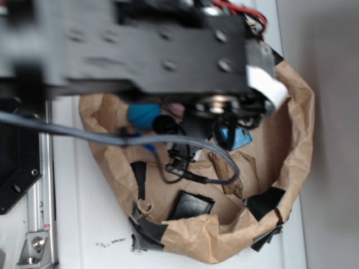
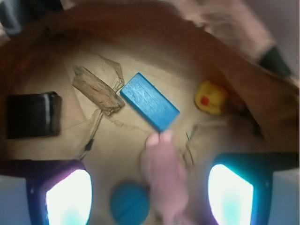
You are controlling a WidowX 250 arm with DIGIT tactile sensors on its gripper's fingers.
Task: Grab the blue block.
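- Paper nest [image 1: 291, 120]: I log a crumpled brown-paper wall, patched with black tape, ringing every item. In the exterior view the arm [image 1: 146, 47] hangs over its far half and covers much of the floor.
- Gripper [image 2: 150, 197]: I count two fingers at the near edge of the wrist view, one at the left corner and one at the right [image 2: 232, 192], each with a glowing pad. They stand wide apart with nothing between them but loose items on the floor, so I log it as spread and empty, hovering clear of the paper.
- Black box [image 2: 33, 115]: flat dark item at the far left of the wrist view, well apart from the target.
- Pink plush bunny [image 2: 164, 176]: lies between the fingers, nearest the camera; its head end is just beside the near corner of the block, perhaps touching, which I cannot settle.
- Blue block [image 2: 150, 101]: flat on the paper floor, beyond the gripper and roughly centred on its midline. Long axis runs diagonally, far-left to near-right. My judgement: I need a forward reach and a wrist turn to close across the short sides.
- Teal ball [image 2: 130, 202]: near, left of the bunny.
- Yellow duck [image 2: 211, 97]: right of the block, apart.
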